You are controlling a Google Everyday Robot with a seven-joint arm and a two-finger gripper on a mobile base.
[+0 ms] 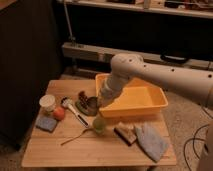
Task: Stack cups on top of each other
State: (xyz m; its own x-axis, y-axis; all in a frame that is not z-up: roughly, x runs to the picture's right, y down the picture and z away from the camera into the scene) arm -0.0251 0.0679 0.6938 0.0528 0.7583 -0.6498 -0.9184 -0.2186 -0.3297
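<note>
A white cup (47,102) stands at the left of the wooden table (60,150). Near the table's middle, a dark shiny metal cup (90,104) hangs in my gripper in front of a brown ridged object (82,96). A pale green cup (99,123) stands in front of it, nearer the table's front. My gripper (102,101) hangs at the end of the white arm, well above the table, holding the dark cup near the yellow tub's front left corner. It is shut on the dark cup.
A large yellow-orange tub (150,105) fills the back right of the table. An orange ball (59,113), a blue sponge (46,123), a white-handled brush (75,111), a thin stick (75,136), a brown sponge (125,133) and a grey-blue cloth (150,141) lie about.
</note>
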